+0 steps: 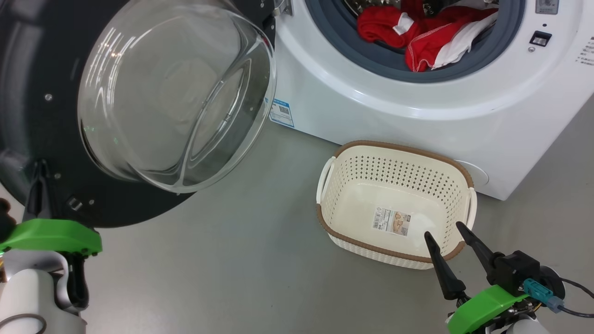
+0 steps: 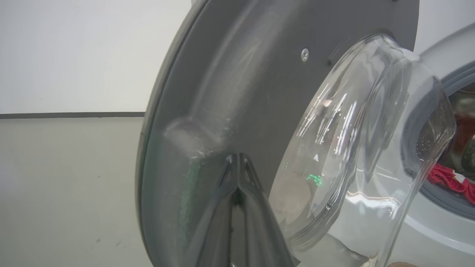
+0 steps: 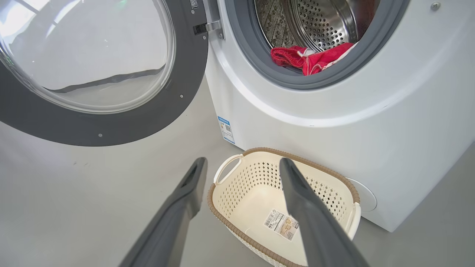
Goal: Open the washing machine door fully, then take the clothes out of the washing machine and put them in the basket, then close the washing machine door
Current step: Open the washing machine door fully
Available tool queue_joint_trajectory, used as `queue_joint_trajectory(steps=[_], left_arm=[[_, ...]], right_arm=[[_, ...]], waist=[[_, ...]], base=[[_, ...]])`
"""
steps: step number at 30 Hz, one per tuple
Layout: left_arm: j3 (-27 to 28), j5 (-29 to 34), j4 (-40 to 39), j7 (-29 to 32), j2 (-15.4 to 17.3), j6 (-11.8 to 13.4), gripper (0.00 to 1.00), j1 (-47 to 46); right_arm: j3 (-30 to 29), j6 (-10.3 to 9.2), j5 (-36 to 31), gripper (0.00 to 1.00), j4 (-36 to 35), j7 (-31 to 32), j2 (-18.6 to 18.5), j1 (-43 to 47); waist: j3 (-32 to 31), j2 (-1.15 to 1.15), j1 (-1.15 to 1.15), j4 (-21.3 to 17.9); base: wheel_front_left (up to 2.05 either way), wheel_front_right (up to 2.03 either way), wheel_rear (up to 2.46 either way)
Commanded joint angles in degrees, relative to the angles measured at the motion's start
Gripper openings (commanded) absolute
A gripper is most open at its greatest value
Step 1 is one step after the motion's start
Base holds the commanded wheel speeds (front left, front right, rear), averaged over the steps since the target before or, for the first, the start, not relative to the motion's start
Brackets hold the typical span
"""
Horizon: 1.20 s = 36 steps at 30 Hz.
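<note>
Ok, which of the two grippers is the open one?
The right gripper, by the basket: its two fingers stand well apart. The left gripper, at the washer door, has its fingers closed together.

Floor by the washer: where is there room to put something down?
Bare floor lies between the door, the basket and the washer. The basket's inside is bare too. Inside the washer there is a small bundle of clothes at the front, and most of the drum is empty.

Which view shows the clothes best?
The head view: the clothes are large and sharp there, red with white parts, hanging over the grey seal. The right wrist view shows them smaller in the drum; the left wrist view, a red strip at its edge.
</note>
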Motion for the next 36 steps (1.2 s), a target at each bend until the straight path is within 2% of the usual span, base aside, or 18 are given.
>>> queue_joint_trajectory(steps=[1,10,11,12,13,14,20,28,36], left_arm=[[3.0,1.2,-0.6,-0.1,3.4,-0.4,0.0,-1.5],[4.5,3.8,-0.9,-0.1,2.9,-1.8,0.0,-0.9],[4.7,4.0,-1.2,-0.1,2.7,-2.0,0.08,-0.6],[4.6,4.4,-1.4,-0.1,2.5,-2.2,0.33,-0.2],[4.5,4.8,-1.8,-0.1,2.2,-2.3,0.85,0.3],[4.5,4.9,-2.2,-0.1,1.9,-2.4,1.0,0.7],[4.4,5.1,-6.4,-0.1,0.5,-4.0,1.0,2.0],[3.9,7.6,-19.1,-0.1,-1.7,-4.0,1.0,4.8],[-2.0,8.0,-24.0,-0.1,-2.7,-5.6,1.0,8.3]], right_arm=[[1.7,0.37,-0.2,1.0,-0.9,-0.5,-0.4,-1.9],[2.2,0.37,0.4,1.0,-0.3,-0.5,0.3,-2.0],[2.2,0.37,0.4,1.0,-0.4,-0.5,0.5,-2.0],[2.1,0.37,0.5,1.0,-0.4,-0.5,0.6,-2.0],[2.0,0.37,0.6,1.0,-0.4,-0.5,0.7,-2.0],[1.9,0.37,0.6,1.0,-0.5,-0.5,0.9,-2.0],[0.7,0.37,0.5,1.0,-1.2,-0.5,2.0,-1.9],[-1.5,0.37,-0.7,1.0,-3.7,-0.5,4.1,-1.7],[-4.6,0.37,-2.3,1.0,-6.7,-0.5,5.2,-0.6]], waist=[[-0.2,0.0,0.0,-0.3],[-2.0,0.0,0.0,-1.1],[-2.3,0.0,0.0,-1.3],[-2.6,0.0,0.0,-1.4],[-2.8,0.0,0.0,-1.6],[-3.1,0.0,0.0,-1.8],[-4.8,0.0,0.0,-3.0],[-7.6,0.0,0.0,-6.5],[-10.8,0.0,0.0,-11.1]], base=[[0.0,0.0,0.0],[0.0,0.0,0.0],[0.0,0.0,0.0],[0.0,0.0,0.0],[0.0,0.0,0.0],[0.0,0.0,0.0],[0.0,0.0,0.0],[0.0,0.0,0.0],[0.0,0.0,0.0]])
